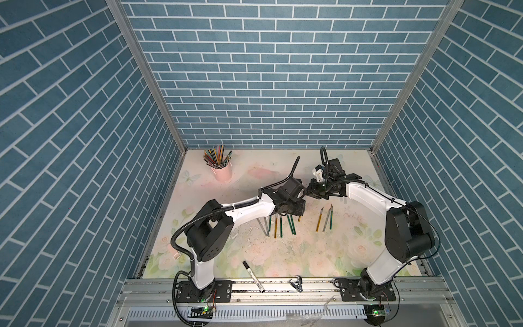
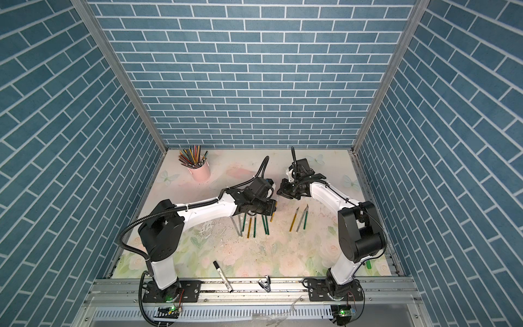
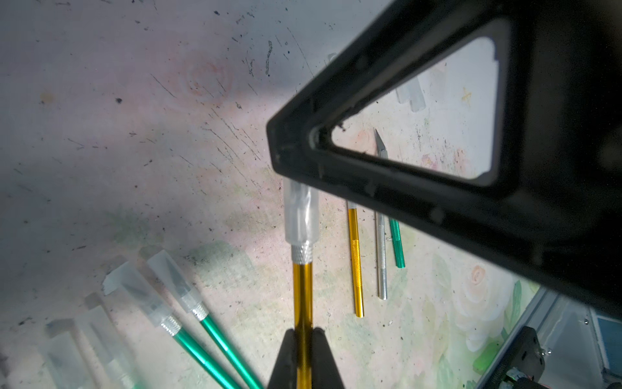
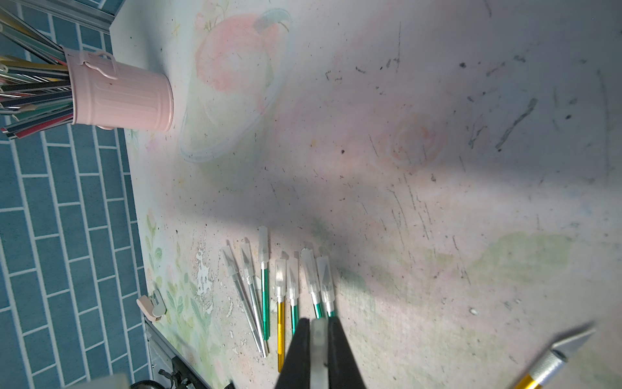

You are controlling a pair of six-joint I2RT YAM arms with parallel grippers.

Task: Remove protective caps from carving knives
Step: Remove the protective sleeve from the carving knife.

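Note:
In the left wrist view, my left gripper (image 3: 303, 331) is shut on the handle of a gold carving knife (image 3: 303, 296). A translucent protective cap (image 3: 300, 215) covers the knife's tip. The far end of the cap runs under the black finger of my right gripper (image 4: 318, 321), which is shut on that cap (image 4: 318, 350). In both top views the two grippers meet tip to tip above mid-table, left (image 1: 303, 203) and right (image 1: 308, 194). Several capped knives (image 4: 279, 279) lie in a row below them. Three uncapped knives (image 1: 325, 220) lie to the right.
A pink cup of coloured pencils (image 1: 222, 170) stands at the back left. A marker pen (image 1: 253, 276) and a metal clip (image 1: 295, 284) lie at the front rail. Loose caps (image 3: 412, 94) rest beyond the bare knives. A small beige clip (image 4: 151, 304) sits at the mat's edge.

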